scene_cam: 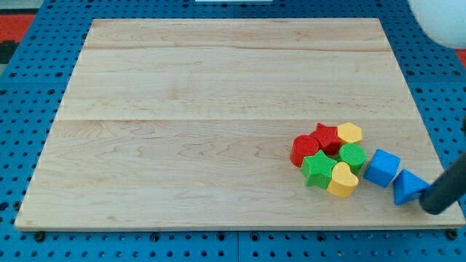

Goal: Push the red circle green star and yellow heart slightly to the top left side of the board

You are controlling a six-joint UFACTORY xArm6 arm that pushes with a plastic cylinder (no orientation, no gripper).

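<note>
The red circle (pixel 303 150), green star (pixel 318 169) and yellow heart (pixel 342 180) lie packed in a cluster at the board's lower right. A red star (pixel 327 136), a yellow hexagon (pixel 350 132) and a green round block (pixel 353 156) touch the same cluster. A blue cube (pixel 382 167) sits just right of the cluster, and a blue triangle (pixel 409 187) lies further right. My rod comes in from the view's right edge; my tip (pixel 431 207) is at the board's lower right corner, right beside the blue triangle and apart from the cluster.
The wooden board (pixel 182 109) rests on a blue perforated base (pixel 22 109). A white rounded object (pixel 440 22) shows at the view's top right corner.
</note>
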